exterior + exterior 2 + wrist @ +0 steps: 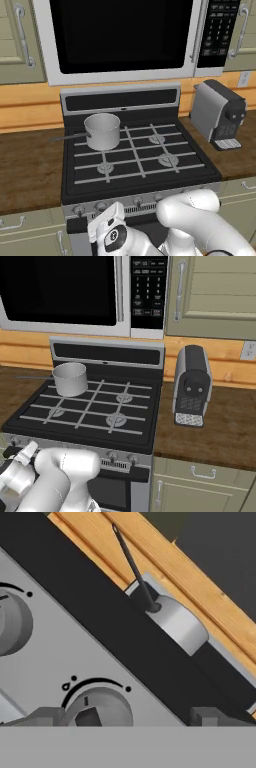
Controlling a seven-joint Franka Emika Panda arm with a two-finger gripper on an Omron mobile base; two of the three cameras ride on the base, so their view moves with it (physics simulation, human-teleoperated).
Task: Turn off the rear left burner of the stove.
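A: Stove sits mid-run between two stretches of brown table, under the microwave. Grey grates, four burners, silver front strip with a row of small round knobs.

B: Which knob is in play?

A: Hand view has one knob right at the bottom between the fingertips, a second knob up at the left edge. I judge the near one to be the target (can't confirm it maps to the rear left burner; the markings are too small).

B: Tool?

A: Tool spread wide, holding nothing, one dark tip either side of the near knob, not yet closed on it. From the left base camera the hand hangs low in front of the strip's left end.

B: So the step?

A: Lining up on the knob, I'd say. Next move calls for easing straight in, pinching the knob squarely, then rotating to the off mark.

B: Surroundings?

A: Steel saucepan on the rear left grate, handle pointing left. Coffee machine on the table to the stove's right, well apart from the work.
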